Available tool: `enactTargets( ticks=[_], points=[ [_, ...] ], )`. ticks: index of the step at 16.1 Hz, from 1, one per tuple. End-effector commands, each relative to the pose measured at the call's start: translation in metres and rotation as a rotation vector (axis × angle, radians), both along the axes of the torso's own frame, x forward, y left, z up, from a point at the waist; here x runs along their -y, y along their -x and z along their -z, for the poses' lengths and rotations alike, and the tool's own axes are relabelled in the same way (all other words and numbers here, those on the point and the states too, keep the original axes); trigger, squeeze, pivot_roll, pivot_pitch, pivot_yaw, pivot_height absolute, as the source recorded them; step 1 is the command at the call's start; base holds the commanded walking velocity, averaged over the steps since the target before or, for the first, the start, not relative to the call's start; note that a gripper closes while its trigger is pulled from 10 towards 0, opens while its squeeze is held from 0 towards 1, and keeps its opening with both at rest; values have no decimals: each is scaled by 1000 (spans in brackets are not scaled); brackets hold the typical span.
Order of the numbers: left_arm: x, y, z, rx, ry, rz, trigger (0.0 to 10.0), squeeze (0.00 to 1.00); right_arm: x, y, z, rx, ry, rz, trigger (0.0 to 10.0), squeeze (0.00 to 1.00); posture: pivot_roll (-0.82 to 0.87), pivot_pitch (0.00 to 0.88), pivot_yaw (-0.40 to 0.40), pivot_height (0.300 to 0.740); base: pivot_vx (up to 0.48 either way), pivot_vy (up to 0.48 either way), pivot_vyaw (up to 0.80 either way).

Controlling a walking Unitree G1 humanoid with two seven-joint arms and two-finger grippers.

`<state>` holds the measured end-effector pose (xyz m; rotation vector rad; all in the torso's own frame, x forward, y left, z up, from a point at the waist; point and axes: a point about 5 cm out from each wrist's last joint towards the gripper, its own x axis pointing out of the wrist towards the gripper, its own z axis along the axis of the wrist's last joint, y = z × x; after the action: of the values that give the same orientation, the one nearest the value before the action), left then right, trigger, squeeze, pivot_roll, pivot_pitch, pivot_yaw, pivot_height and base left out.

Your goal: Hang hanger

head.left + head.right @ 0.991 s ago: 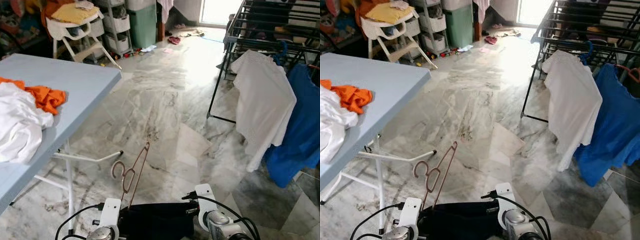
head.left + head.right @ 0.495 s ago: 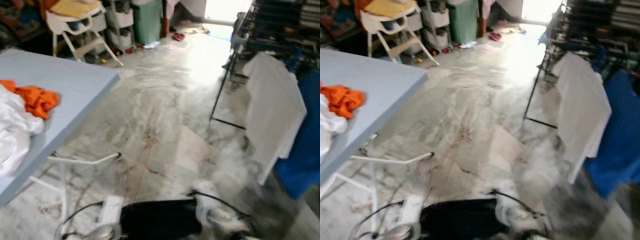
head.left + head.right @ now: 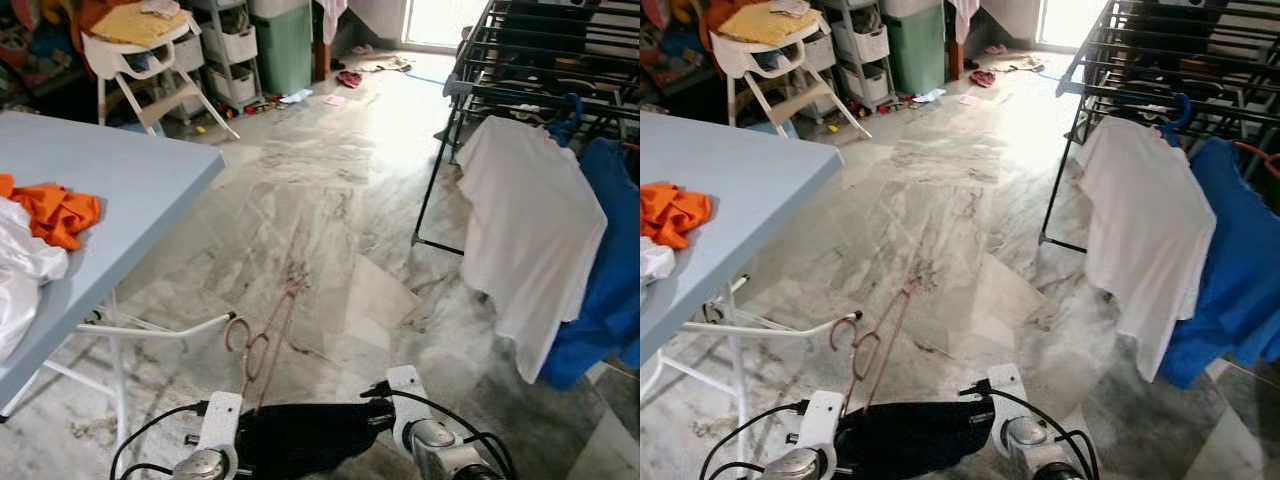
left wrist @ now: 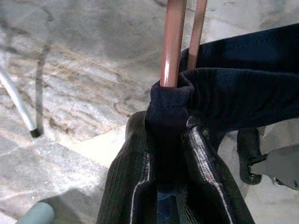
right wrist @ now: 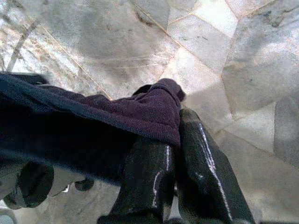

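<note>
Hanger (image 3: 262,345) sat low and centre in the head views, between the two wrists, carrying a dark garment (image 3: 300,438) stretched across them. Its long axis ran away from the robot, free shoulder end forward over the marble floor (image 3: 320,200), copper rods tilted slightly to the right.

Left gripper (image 4: 168,154): jaws clamped on the garment's bunched end right where the hanger rods come out. Right gripper (image 5: 175,158): jaws together on the garment's other end.

Key relation: the drying rack (image 3: 530,60) stood ahead and off to the robot's right, well apart from the hanger, with a white shirt (image 3: 525,230) and a blue garment (image 3: 600,270) already hung on it. So the hook pointed roughly left, not at the rail. My read: the robot needs to turn right and close in before lifting. Right arm was nearer the rack; left held the hanger end.

Both arms low, wrists close to the body. The light-blue surface (image 3: 110,190) with orange cloth (image 3: 55,212) lay to the left.
</note>
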<state>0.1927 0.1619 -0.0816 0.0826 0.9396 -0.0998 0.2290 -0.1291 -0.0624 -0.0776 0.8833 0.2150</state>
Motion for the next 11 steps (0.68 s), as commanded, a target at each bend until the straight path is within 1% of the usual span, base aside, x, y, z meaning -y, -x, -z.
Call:
enactTargets(
  ticks=[1, 4, 7, 11],
  points=[
    [-15, 1, 0, -6, -56, -44, 10000, 0, 8, -5, -3, 16, 16, 25, 10000, 0, -75, 0, 54, 740, 0, 0, 0],
    [-17, 2, 0, -9, -66, -62, 10000, 0, 7, -6, -4, 17, -1, 37, 10000, 0, -71, 0, 51, 740, 0, 0, 0],
    [-19, 1, 0, -10, -64, -89, 10000, 0, 5, -4, -3, 11, 4, 29, 10000, 0, -65, 0, 48, 740, 0, 0, 0],
    [-24, 0, -1, -7, -72, -122, 10000, 0, 18, -2, -1, 0, 47, 78, 10000, 0, -29, 0, 28, 740, 0, 0, 0]
  ],
)
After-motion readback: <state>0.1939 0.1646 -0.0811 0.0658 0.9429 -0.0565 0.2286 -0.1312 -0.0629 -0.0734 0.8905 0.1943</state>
